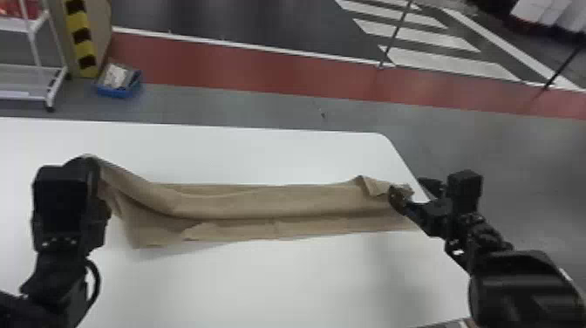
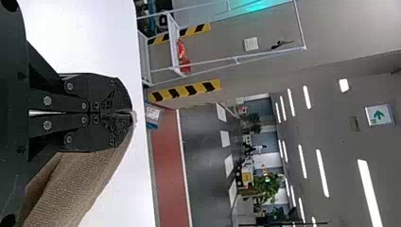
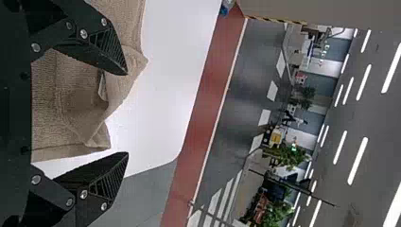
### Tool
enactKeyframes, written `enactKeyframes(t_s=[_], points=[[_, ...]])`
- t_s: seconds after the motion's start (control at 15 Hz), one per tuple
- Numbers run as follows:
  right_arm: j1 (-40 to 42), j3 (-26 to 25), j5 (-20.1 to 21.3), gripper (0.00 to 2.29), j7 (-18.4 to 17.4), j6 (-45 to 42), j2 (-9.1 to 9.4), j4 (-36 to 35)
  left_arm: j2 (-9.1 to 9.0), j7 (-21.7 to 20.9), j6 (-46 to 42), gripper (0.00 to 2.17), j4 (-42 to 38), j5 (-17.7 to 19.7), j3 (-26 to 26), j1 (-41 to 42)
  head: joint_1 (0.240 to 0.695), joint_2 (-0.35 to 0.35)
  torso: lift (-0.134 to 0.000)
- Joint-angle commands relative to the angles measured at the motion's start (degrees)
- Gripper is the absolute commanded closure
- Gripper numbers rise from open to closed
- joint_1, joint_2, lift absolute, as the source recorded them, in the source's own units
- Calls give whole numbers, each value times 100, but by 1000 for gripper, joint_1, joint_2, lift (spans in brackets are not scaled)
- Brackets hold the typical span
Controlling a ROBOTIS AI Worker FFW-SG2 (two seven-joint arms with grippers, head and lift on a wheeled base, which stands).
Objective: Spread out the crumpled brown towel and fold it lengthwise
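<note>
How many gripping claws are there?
2: the left gripper, shut on the towel at its left end, and the right gripper, open near its right end.

A: "Ten o'clock?"
B: "White wheeled rack. Yellow-and-black striped pillar. Blue bin on floor, just beside pillar."
A: "Twelve?"
B: "Red floor band."
A: "One?"
B: "White floor stripes, slim dark pole."

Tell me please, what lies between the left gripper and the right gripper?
The brown towel, mostly on the white table, left end lifted; the head view shows it.
</note>
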Motion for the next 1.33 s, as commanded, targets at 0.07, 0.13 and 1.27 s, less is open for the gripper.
enactKeyframes(t_s=[0.07,0.13,1.27], points=[[21,253,832,340,159,113,-7,-197,8,9,-37,1382,10,1,-31,24,695,-310,-123],[109,288,1149,340,291,26,-15,-329,34,9,-55,1382,1,1,-13,42,695,-305,-123],[-488,1053,3126,343,274,360,-332,269,43,0,-72,1382,10,1,-39,33,695,-312,-123]])
